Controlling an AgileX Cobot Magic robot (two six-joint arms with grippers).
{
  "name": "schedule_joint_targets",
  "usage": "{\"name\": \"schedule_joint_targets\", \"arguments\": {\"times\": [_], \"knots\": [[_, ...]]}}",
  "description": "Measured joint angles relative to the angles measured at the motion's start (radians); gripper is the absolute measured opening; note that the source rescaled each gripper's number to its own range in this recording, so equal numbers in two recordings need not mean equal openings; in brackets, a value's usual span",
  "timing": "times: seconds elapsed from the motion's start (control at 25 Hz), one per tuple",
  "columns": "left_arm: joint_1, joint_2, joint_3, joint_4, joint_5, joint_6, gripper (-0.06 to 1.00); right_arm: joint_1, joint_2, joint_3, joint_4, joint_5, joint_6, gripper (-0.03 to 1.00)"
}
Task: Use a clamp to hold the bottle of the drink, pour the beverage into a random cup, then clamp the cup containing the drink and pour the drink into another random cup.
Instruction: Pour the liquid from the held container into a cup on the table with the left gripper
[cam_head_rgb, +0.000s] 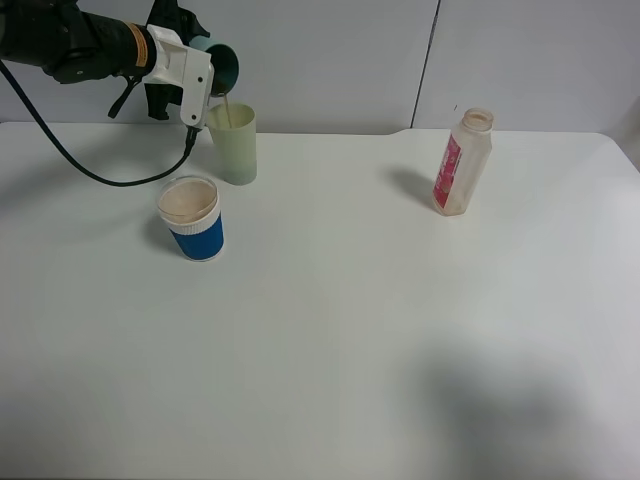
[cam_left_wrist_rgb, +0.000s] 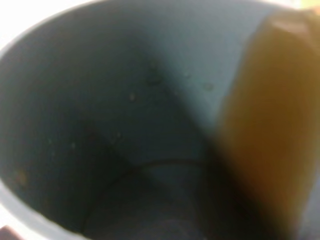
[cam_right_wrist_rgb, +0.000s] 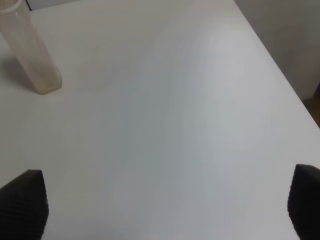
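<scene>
Your left tool (cam_head_rgb: 205, 62) is clenched on the teal cup (cam_head_rgb: 222, 66), tipped over so its mouth hangs just above the pale green cup (cam_head_rgb: 234, 143), and a thin brown stream of drink (cam_head_rgb: 229, 112) runs from one into the other. Just below and nearer you than that tool, the blue cup (cam_head_rgb: 192, 218) stands upright on the tabletop (cam_head_rgb: 340, 330), close beside the green one. Your right tool (cam_right_wrist_rgb: 160, 205) is released, its fingers (cam_right_wrist_rgb: 22, 200) spread wide over bare tabletop, with the bottle (cam_head_rgb: 462, 162) standing upright ahead of it, well apart from the cups.
</scene>
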Motion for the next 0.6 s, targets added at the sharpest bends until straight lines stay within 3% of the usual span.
{"name": "schedule_joint_targets", "arguments": {"times": [0.6], "knots": [[0.0,0.0,0.0,0.008,0.0,0.058,0.01,0.0,0.0,0.0,0.0,0.0,0.0,0.97]]}}
